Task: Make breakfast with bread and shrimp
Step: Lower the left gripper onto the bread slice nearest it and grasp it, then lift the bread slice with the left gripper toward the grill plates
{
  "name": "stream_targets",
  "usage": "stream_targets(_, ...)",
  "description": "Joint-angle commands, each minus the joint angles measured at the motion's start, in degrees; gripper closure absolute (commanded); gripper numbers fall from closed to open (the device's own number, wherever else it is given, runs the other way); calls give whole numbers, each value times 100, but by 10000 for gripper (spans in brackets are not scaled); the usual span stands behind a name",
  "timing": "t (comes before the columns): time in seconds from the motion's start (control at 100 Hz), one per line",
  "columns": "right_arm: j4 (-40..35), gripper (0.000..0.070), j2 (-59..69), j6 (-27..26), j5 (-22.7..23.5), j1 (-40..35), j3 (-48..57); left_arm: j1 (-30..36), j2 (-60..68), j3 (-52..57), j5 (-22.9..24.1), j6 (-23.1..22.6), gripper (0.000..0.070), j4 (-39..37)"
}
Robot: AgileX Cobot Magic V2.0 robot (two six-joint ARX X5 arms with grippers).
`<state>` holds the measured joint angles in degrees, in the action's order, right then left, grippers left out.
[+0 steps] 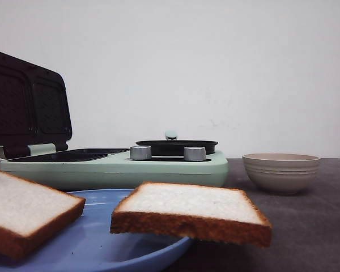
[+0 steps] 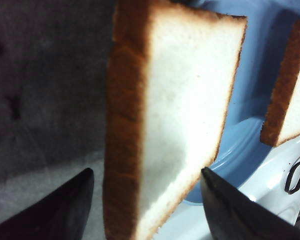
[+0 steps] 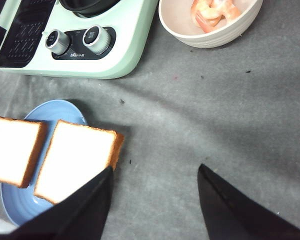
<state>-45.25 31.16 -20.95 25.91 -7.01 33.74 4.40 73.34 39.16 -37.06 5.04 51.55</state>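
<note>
- Bread: two slices on blue plate (image 1: 102, 243), lower left of front view. Right slice (image 1: 191, 211) overhangs plate rim toward table (image 1: 306, 226); left slice (image 1: 22, 209) sits at frame's left edge.
- Left gripper (image 2: 145, 200): jaws wide, straddling right slice at bottom of left wrist view; no contact visible, holding nothing.
- Right gripper (image 3: 155, 200): jaws wide, empty, over bare table at bottom of right wrist view.
- Shrimp (image 3: 213, 11) in beige bowl (image 1: 281, 171), right of centre in front view; green sandwich maker (image 1: 113, 164) with lid open, centre left.
- Risk: overhanging slice may tip off plate if a finger nudges its edge on closing.
- Risk: soft crumb could crush or tear under hard squeeze.
</note>
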Motion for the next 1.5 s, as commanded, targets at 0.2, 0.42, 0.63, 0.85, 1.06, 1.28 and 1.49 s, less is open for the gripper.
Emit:
stream_targets(0.2,22,369,20,42,22,2,90,11,74,74,-28,-160,626,-39)
stream_targets(0.42,22,369,20,42,22,2,90,11,74,74,-26,-232,700,-42)
stream_targets(0.63,20,370,20,39,22,2,90,11,7,74,-28,-269,700,-59)
stream_targets(0.85,20,370,20,39,22,2,90,11,-533,76,-28,-262,700,-103)
stream_targets(1.06,20,370,20,39,20,2,90,11,-1386,76,-31,-76,700,-326)
stream_targets(1.28,20,370,20,39,20,2,90,11,-2124,76,-24,190,699,-820)
stream_targets(1.49,20,370,20,39,17,2,90,11,-2544,76,9,422,699,-1781)
